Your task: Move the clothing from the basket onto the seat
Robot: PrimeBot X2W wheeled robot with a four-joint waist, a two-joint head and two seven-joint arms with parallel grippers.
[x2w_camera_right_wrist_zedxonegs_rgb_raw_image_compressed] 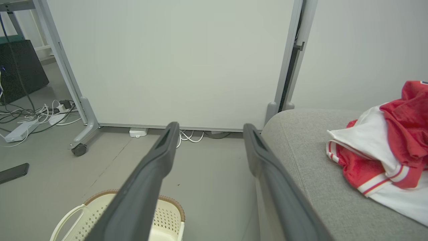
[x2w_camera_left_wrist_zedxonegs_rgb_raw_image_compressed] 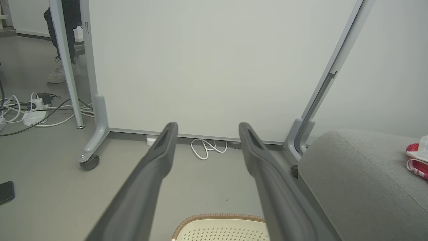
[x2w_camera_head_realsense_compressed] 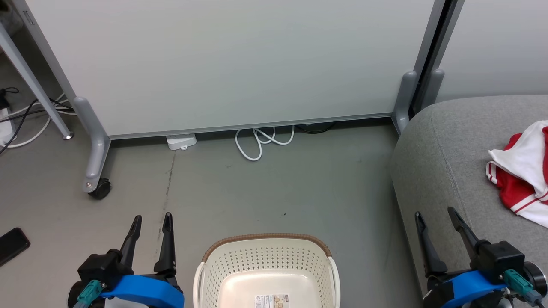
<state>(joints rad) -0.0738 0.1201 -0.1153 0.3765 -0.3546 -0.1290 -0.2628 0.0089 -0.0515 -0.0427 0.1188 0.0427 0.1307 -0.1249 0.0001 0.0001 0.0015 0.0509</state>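
Two hands spread wide and empty: left hand (x2w_camera_head_realsense_compressed: 153,216) beside the bare basket (x2w_camera_head_realsense_compressed: 265,236), right hand (x2w_camera_head_realsense_compressed: 433,212) by the seat (x2w_camera_head_realsense_compressed: 445,162), where the clothing (x2w_camera_head_realsense_compressed: 520,162) lies heaped; a careless swing could snag it.

clothing (x2w_camera_head_realsense_compressed: 524,171): red and white, white stripes on trim; lay in a crumpled heap on the seat, at the head view's right edge, partly cut off.
basket (x2w_camera_head_realsense_compressed: 265,236): cream, perforated walls, brown rim band, white side handles; stood upright on the floor (x2w_camera_head_realsense_compressed: 257,192), left of the seat, apart from it; bare bottom showed a label sticker (x2w_camera_head_realsense_compressed: 271,300).
seat (x2w_camera_head_realsense_compressed: 436,162): light-grey fabric, rounded edge, one seam; carried the clothing.
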